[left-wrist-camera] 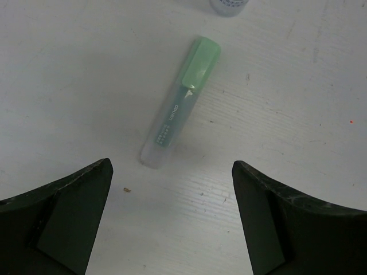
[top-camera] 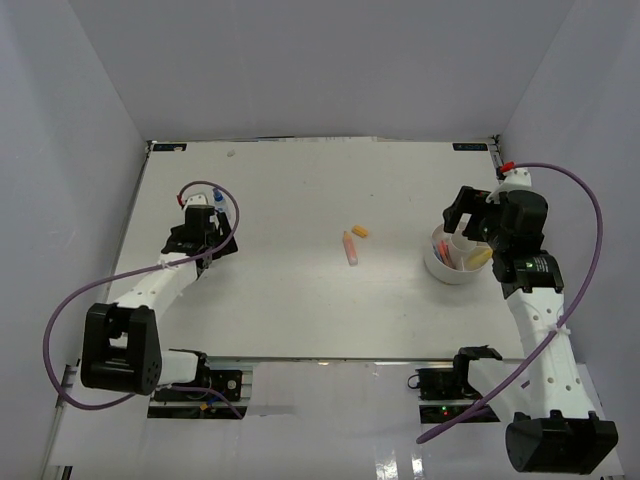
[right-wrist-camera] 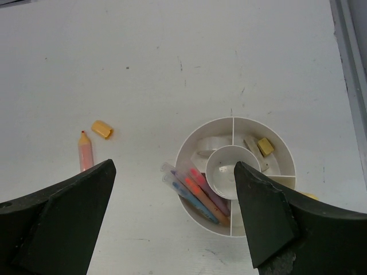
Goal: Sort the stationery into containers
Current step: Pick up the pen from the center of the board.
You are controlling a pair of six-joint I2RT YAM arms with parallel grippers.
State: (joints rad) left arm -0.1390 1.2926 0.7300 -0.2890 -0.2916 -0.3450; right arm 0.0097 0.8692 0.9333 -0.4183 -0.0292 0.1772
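Scuffed white bench (top-camera: pixel 290 300), pale walls (top-camera: pixel 300 60); left tool (left-wrist-camera: pixel 171 172) released above a green marker (left-wrist-camera: pixel 180 103), right tool (right-wrist-camera: pixel 175 166) released over a tub (right-wrist-camera: pixel 235 118) seemingly holding pens (right-wrist-camera: pixel 198 189).

pens (right-wrist-camera: pixel 198 192) in tub (right-wrist-camera: pixel 226 175), cap (right-wrist-camera: pixel 102 129) beside marker (right-wrist-camera: pixel 85 152)

The top camera looked down from high behind the near edge over the whole desk (top-camera: pixel 290 300). The left wrist camera faced down, close above a green marker (left-wrist-camera: pixel 180 103). The right wrist camera hung higher, sharing the tub (right-wrist-camera: pixel 225 172) and orange marker (right-wrist-camera: pixel 85 152) with the top view.
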